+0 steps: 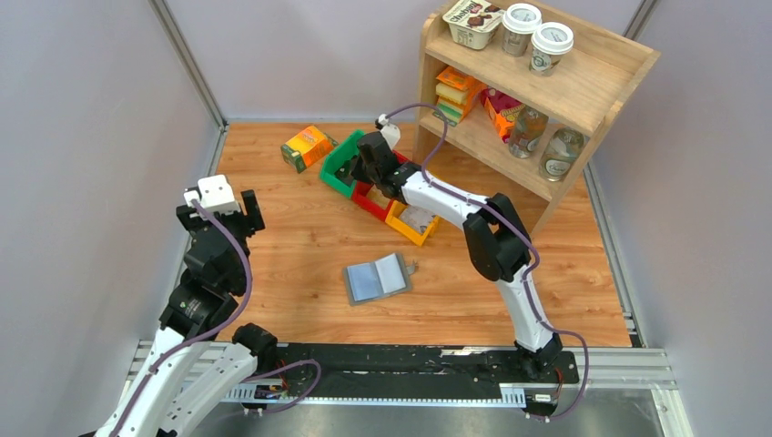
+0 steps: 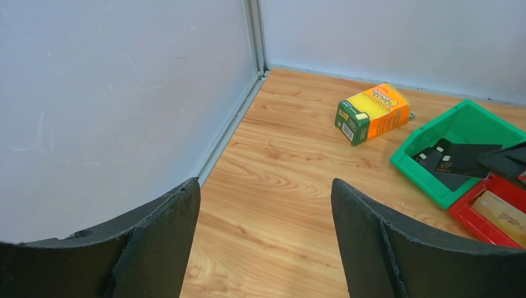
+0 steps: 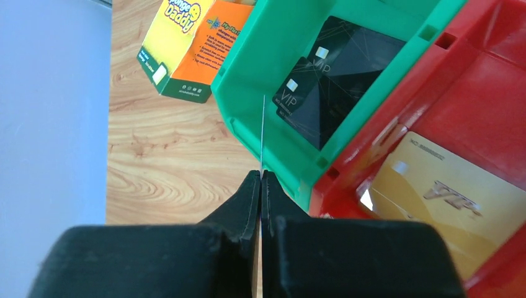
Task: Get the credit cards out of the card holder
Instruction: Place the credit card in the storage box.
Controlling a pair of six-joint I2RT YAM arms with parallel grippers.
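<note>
The right wrist view shows the right gripper pinching an edge-on card, black cards in the green bin ahead, gold card in the red bin; overhead, the card holder lies open in front of the bins, left gripper splayed.

Carton: the yellow face reads "Daddy" under the letters "onge", which the frame edge cuts off. Its orange panel starts "My P…"; the fine print is too small to read.

Two black cards in the green bin: "VIP" beside each chip.

Gold card in the red bin: large "VIP", and "NO." with unclear digits along the edge.

Shelf cups: print illegible.
</note>
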